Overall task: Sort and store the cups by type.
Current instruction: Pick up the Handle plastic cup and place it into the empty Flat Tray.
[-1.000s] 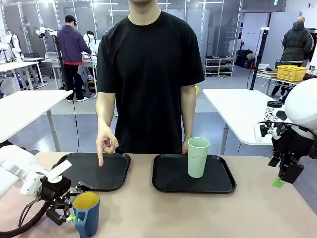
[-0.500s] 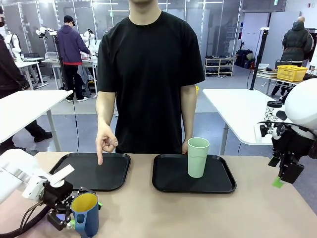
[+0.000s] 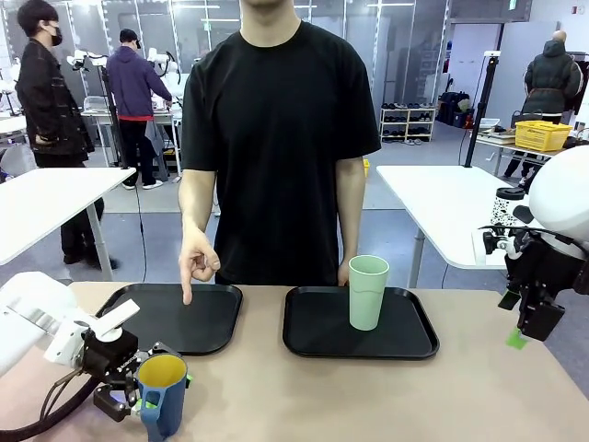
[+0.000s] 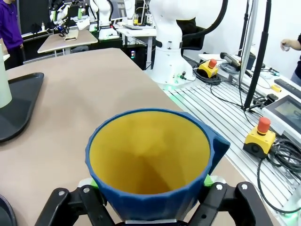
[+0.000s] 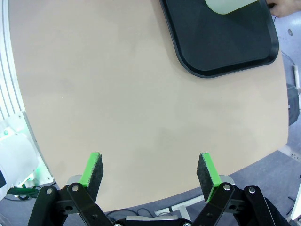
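Note:
A dark blue mug with a yellow inside stands at the table's near left corner. My left gripper is shut on the mug's body; in the left wrist view the mug sits between the green pads. A tall mint-green tumbler stands upright on the right black tray. In the left wrist view the tumbler shows at the left edge. My right gripper hangs open above bare table at the right side, holding nothing. In the front view the right gripper is near the table's right edge.
A person stands at the far side, one hand pointing a finger down onto the left black tray. The other hand rests behind the tumbler. The right tray's corner shows in the right wrist view. A white paper cup sits on another table.
My left gripper closed from open onto the blue mug, which shifted slightly right. The right arm and the person's hands stayed still.

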`<action>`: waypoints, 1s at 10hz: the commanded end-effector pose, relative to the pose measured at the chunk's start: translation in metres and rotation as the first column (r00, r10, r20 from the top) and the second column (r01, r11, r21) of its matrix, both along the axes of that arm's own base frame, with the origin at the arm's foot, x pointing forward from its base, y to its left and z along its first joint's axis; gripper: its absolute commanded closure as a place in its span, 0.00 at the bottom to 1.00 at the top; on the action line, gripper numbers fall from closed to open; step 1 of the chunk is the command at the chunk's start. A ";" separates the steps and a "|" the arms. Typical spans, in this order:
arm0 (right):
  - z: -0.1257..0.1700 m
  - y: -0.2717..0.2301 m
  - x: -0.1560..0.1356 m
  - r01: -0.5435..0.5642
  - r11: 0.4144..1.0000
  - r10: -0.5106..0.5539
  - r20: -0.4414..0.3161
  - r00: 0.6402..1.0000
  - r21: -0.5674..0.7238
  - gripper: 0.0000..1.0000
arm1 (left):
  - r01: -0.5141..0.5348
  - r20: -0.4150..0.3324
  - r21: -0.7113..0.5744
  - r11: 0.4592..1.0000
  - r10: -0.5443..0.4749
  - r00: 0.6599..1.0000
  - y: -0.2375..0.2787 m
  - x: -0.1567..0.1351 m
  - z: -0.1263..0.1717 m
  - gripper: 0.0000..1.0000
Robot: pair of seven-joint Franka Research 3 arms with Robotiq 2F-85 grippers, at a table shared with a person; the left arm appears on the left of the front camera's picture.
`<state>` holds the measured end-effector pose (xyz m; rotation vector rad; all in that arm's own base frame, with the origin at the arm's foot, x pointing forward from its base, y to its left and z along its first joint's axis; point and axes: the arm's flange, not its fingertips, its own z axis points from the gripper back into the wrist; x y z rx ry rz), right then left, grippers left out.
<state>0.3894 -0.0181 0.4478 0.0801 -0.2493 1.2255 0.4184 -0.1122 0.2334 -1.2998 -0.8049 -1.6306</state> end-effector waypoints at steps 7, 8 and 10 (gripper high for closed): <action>0.000 0.001 -0.001 0.021 1.000 -0.021 -0.006 1.000 -0.014 0.00 | -0.112 0.157 -0.163 0.980 0.138 0.978 0.050 -0.010 0.057 0.52; 0.000 0.001 -0.001 0.021 1.000 -0.021 -0.006 1.000 -0.014 0.00 | -0.150 0.146 -0.184 0.972 0.178 0.973 0.060 -0.007 0.070 0.52; 0.000 0.001 -0.001 0.021 1.000 -0.021 -0.006 1.000 -0.014 0.00 | -0.185 0.163 -0.196 0.963 0.218 0.962 0.075 0.001 0.088 0.52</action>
